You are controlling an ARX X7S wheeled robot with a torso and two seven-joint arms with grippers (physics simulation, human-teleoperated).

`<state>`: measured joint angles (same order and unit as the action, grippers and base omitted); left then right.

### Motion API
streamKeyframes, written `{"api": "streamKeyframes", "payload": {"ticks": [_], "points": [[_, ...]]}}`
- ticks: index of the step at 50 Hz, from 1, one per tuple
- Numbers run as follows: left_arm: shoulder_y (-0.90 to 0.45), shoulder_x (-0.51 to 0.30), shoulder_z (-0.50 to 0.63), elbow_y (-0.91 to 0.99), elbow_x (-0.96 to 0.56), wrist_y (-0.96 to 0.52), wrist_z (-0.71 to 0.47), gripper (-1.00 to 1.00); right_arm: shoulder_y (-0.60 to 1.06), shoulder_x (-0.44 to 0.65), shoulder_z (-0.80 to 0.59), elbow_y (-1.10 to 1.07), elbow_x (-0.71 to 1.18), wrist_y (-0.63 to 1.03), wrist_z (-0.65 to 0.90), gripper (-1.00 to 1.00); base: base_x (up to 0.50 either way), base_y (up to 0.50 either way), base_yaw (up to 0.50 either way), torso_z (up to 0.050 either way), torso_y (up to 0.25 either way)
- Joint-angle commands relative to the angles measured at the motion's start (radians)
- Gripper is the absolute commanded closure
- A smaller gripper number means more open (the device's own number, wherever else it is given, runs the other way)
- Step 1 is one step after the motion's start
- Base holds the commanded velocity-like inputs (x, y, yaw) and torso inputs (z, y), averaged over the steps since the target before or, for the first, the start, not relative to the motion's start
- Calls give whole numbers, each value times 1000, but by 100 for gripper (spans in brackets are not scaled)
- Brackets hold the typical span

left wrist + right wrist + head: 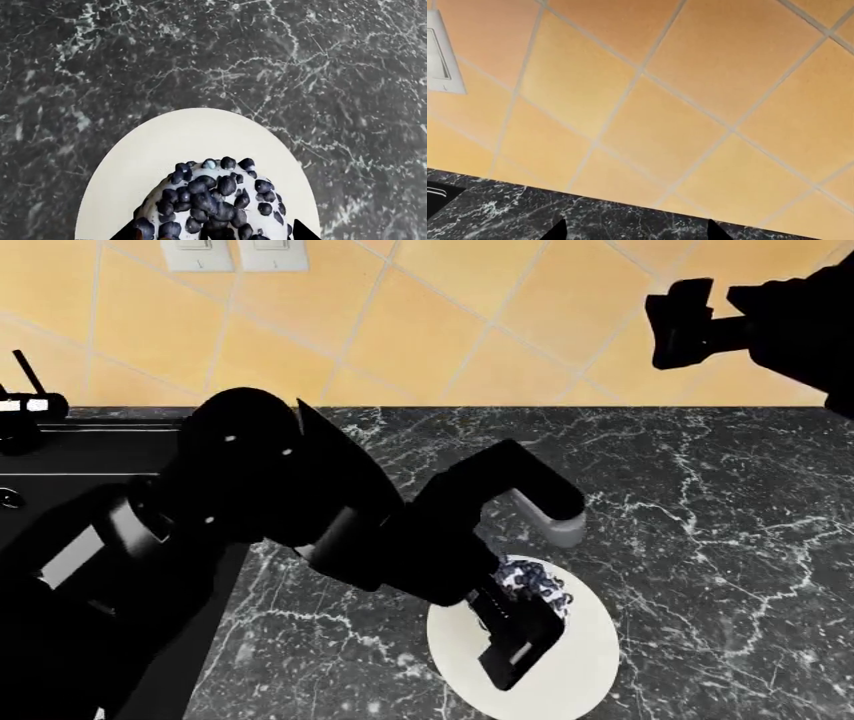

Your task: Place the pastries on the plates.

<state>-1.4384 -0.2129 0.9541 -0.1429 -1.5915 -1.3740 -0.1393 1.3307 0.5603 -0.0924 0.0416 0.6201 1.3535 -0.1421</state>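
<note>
A white-iced pastry (213,200) with dark blue-black specks is held in the air above a plain cream-white plate (193,135) on the black marble counter. In the head view the same pastry (538,588) appears over the far part of the plate (587,670). My left gripper (212,235) reaches down over the plate, with one dark fingertip (303,231) on each side of the pastry. Raised at the upper right, my right gripper (678,322) is open and holds nothing. Its wrist view shows only the tiled wall and a strip of counter.
Dark veined marble counter (721,510) stretches to the right of the plate. A black recessed area (80,455) lies at the left, behind my left arm. Orange tiled wall (507,320) with white switches (240,252) backs the counter.
</note>
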Motion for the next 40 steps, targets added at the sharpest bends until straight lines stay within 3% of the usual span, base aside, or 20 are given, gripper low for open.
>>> {"api": "streamKeyframes", "payload": {"ticks": [1,14,15,36,40], "points": [[25,40,37,10,-7,11,-19,100,-5,0,7,-1,7,14,12,-100,0,0,0,0,0],[14,44,49,14,-34,9,-50,100,-7,-2,17,1,15,20,24,-100,0,0,0,0,0],[10,43,46,13,-41,9,-59,-100,-8,-2,18,2,16,20,25,-100,0,0,0,0,0],[-74,-63,-33,99,-240,14,-206,-100,-8,-4,22,2,31,18,28,-100,0,0,0,0,0],[-98,-99,-58,84,-222,24,-180,-100,-7,-3,21,4,32,21,32,-100,0,0,0,0,0]]}}
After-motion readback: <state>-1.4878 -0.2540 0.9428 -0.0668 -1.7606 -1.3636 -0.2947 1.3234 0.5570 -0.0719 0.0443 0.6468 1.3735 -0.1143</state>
